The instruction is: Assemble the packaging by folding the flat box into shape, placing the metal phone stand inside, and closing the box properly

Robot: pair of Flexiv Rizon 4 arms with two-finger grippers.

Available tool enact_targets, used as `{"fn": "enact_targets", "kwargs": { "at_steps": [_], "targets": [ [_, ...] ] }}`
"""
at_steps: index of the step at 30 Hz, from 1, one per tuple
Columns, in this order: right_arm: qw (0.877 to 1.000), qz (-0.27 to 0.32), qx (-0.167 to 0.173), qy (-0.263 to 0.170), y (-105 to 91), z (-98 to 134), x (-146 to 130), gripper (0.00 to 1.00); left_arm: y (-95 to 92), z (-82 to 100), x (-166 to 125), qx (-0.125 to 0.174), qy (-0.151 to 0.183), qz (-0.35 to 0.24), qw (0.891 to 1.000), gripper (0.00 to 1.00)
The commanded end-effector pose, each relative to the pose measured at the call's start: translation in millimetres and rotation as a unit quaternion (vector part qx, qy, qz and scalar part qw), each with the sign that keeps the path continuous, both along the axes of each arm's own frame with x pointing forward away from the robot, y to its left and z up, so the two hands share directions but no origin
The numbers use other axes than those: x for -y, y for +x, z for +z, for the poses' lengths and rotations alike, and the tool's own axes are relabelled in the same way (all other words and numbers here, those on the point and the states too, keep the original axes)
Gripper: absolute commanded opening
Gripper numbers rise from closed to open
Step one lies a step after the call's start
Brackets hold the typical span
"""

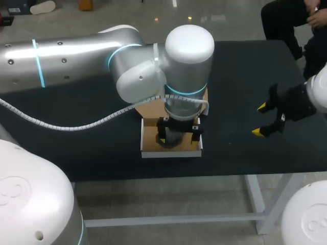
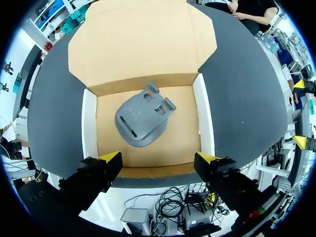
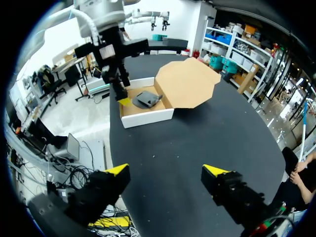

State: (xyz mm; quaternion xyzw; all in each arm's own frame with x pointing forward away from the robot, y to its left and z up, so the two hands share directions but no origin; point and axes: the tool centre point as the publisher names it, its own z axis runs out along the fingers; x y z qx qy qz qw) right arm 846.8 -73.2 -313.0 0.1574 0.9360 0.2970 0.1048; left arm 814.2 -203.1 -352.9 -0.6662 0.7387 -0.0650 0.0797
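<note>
Stand (image 2: 143,120) in box (image 2: 203,113), left end effector (image 2: 158,158) open

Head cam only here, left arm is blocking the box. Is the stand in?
Observer: Yes. In the left wrist view, the grey phone stand lies on the floor of the box.
Operator: Is the left pincer on it?
Observer: No. The left pincer is open and empty, its tips over the box's near edge and clear of the stand.
Operator: Lid?
Observer: The lid flap is open, folded back beyond the box's far wall.
</note>
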Motion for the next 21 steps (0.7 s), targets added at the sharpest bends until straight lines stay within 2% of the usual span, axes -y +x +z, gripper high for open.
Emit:
{"fn": "enact_targets", "kwargs": {
  "at_steps": [1, 8, 13, 21],
  "targets": [
    [1.0, 0.001, 0.0, 0.002, -0.6, 0.5, 1.4, 1.0, -7.6, 24.6, -18.3, 0.017, -0.021, -0.025, 0.999, 1.0],
    [1.0, 0.001, 0.0, 0.002, -0.6, 0.5, 1.4, 1.0, -2.6, 45.8, -35.5, 0.024, -0.058, -0.08, 0.995, 1.0],
    [1.0, 0.001, 0.0, 0.002, -0.6, 0.5, 1.4, 1.0, 1.7, 60.1, -47.5, 0.025, -0.088, -0.135, 0.987, 1.0],
    [1.0, 0.001, 0.0, 0.002, -0.6, 0.5, 1.4, 1.0, 14.0, 77.6, -64.2, 0.036, -0.102, -0.176, 0.978, 1.0]
  ]
}}
